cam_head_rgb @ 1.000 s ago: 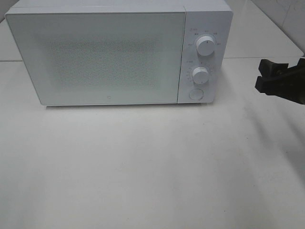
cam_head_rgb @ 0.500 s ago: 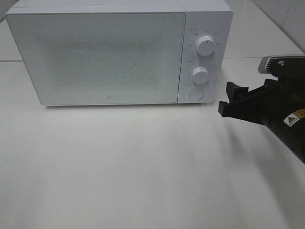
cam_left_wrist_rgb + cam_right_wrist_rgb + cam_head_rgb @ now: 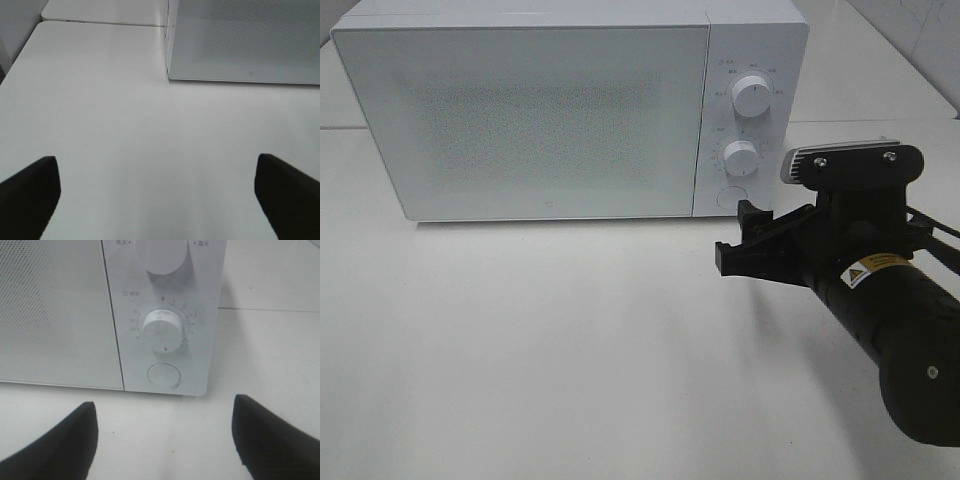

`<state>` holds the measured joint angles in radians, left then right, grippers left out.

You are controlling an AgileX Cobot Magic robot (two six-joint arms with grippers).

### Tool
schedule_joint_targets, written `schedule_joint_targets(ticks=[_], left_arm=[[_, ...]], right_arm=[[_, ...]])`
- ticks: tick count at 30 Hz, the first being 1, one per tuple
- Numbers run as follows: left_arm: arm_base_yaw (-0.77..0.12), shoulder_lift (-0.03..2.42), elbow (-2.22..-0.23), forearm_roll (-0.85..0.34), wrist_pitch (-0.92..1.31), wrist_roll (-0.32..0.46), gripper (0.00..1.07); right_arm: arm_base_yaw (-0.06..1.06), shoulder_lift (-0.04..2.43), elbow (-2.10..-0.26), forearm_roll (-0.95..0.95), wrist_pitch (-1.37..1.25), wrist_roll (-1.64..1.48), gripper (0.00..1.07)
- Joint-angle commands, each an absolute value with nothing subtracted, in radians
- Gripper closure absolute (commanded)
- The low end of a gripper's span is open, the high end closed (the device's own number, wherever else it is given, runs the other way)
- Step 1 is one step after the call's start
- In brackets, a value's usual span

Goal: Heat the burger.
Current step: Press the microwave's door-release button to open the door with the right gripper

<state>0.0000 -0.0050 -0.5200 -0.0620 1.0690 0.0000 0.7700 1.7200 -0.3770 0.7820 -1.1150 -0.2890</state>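
In front of the white box-shaped microwave oven [image 3: 530, 120], on its control-panel side, the black right gripper [image 3: 735, 238] is hovering above the plain white tabletop [image 3: 570, 350]. Its two fingers are standing released and wide apart with nothing between them, and they are pointing at the bottom of the panel. The right wrist view is looking between those fingers straight at the oven's round white push button [image 3: 163, 375], with the lower white dial [image 3: 161, 329] just above it and the upper white dial [image 3: 751, 96] higher on the same panel. The burger is not showing in any view, so neither its look nor its place can be told. The oven is the only container in sight. Its door is sitting shut, flush with the panel, and the door's pale dotted window is hiding whatever is inside. Toward the microwave's other end, out in front of the door's outer corner, the black left gripper [image 3: 157, 200] is hanging over bare tabletop. Its jaws are likewise spread open and holding nothing. It is showing in its own wrist view only.
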Motion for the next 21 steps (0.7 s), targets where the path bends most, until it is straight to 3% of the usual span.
schedule_joint_targets(ticks=[1,8,10,13,15,16,18,19,20,21], left_arm=[[0.000,-0.020,-0.517,-0.066,1.071,0.000,0.09],[0.000,-0.020,-0.517,-0.066,1.071,0.000,0.09],[0.000,-0.020,-0.517,-0.066,1.071,0.000,0.09],[0.000,-0.020,-0.517,-0.066,1.071,0.000,0.09],[0.000,-0.020,-0.517,-0.066,1.071,0.000,0.09],[0.000,-0.020,-0.517,-0.066,1.071,0.000,0.09],[0.000,-0.020,-0.517,-0.066,1.071,0.000,0.09],[0.000,-0.020,-0.517,-0.066,1.071,0.000,0.09],[0.000,-0.020,-0.517,-0.066,1.071,0.000,0.09],[0.000,-0.020,-0.517,-0.066,1.071,0.000,0.09]], right_arm=[[0.783,1.722,-0.391,0.802,-1.109,-0.296,0.33],[0.783,1.722,-0.391,0.810,-1.109,-0.158,0.36],[0.783,1.722,-0.391,0.810,-1.105,0.012,0.43],[0.783,1.722,-0.391,0.810,-1.105,0.064,0.46],[0.783,1.722,-0.391,0.809,-1.096,0.260,0.60],[0.783,1.722,-0.391,0.809,-1.096,0.260,0.60],[0.783,1.722,-0.391,0.809,-1.080,0.442,0.72],[0.783,1.722,-0.391,0.809,-1.080,0.442,0.72],[0.783,1.722,-0.391,0.809,-1.074,0.569,0.82],[0.783,1.722,-0.391,0.809,-1.074,0.569,0.82]])
